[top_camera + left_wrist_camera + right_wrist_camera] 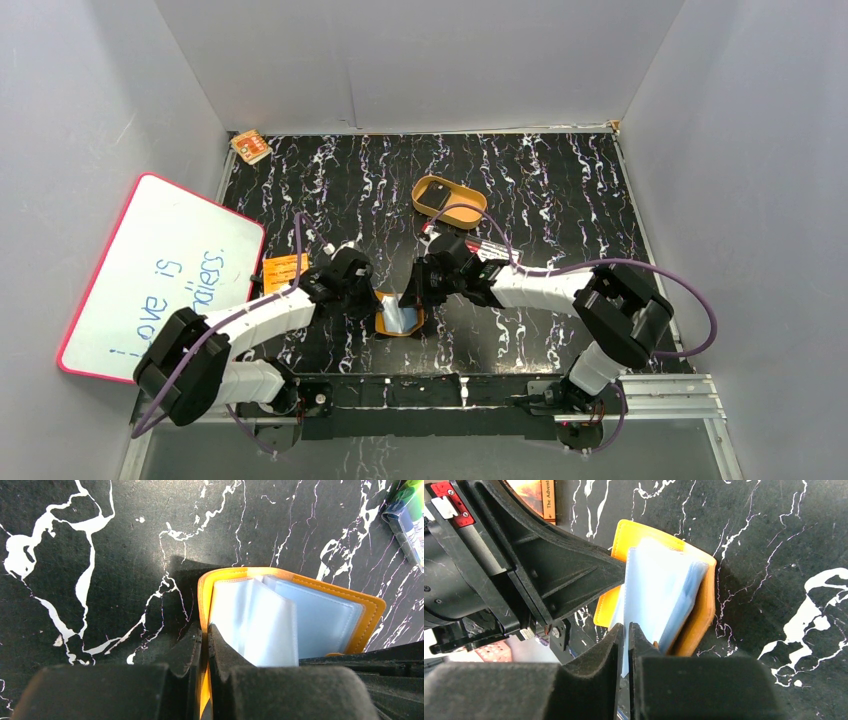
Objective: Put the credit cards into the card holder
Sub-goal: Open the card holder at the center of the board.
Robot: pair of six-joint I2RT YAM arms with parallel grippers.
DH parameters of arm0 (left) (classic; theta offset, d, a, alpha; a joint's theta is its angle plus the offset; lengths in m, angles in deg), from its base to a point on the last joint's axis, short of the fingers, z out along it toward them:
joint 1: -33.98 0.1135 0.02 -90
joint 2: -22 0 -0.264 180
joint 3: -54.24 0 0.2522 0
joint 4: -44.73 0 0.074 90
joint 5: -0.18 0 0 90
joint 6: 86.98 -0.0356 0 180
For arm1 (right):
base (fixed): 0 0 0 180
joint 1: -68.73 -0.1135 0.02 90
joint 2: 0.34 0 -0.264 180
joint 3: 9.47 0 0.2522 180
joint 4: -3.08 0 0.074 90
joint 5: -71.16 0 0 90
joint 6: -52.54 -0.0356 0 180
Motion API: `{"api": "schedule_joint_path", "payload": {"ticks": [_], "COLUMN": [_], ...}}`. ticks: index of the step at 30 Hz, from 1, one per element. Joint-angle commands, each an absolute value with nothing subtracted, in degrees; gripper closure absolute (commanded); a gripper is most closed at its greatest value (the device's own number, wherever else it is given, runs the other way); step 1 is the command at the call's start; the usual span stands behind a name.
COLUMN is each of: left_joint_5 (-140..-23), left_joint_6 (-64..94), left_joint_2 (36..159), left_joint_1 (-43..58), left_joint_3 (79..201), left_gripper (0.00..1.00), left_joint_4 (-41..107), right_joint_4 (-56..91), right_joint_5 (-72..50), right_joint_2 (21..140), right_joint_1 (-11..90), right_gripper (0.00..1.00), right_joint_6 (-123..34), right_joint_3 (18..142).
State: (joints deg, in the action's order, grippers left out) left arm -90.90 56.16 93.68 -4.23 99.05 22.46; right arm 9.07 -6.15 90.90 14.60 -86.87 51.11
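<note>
Left wrist: L hand (204, 636) on wallet (320, 616)

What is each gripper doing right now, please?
Left gripper: closed on the wallet, on its orange cover.
Right gripper: closed on a blue sleeve inside the wallet.

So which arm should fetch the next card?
Right, probably. The left claw clamps the card holder's orange cover, steadying it; the right claw only pinches a blue sleeve and sits nearer the tan tray with what looks like a black card.
</note>
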Motion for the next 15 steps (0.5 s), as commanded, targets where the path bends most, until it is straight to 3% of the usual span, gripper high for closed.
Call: {"api": "schedule_joint_path", "payload": {"ticks": [1,5,10,15], "left_joint_5": [-92.1,-92.3,-92.4,-92.4], "left_joint_6": [55.7,55.5,55.4,55.2], "left_joint_2": [94.2,94.4,94.8,95.3], "left_joint_1": [-4.5,-4.4,-4.5,-4.5], "left_joint_3": [97.6,97.6,97.6,97.5], "left_gripper": [1.00,1.00,1.00,1.00], "left_joint_4": [21.7,21.9,22.2,22.4], "right_joint_4": [7.1,7.8,8.0,6.5], "right_joint_5": [-6.5,-7.5,-8.2,-8.7], "right_joint_2": [88.8,88.1,87.6,86.3], "right_joint_1": [14.3,14.3,14.4,14.5], "right_gripper": [0.80,0.72,0.70,0.59], "right_joint_6": [-87.0,-87.0,-87.3,-88.2], "right_joint_3": [50.7,50.1,49.2,47.8]}}
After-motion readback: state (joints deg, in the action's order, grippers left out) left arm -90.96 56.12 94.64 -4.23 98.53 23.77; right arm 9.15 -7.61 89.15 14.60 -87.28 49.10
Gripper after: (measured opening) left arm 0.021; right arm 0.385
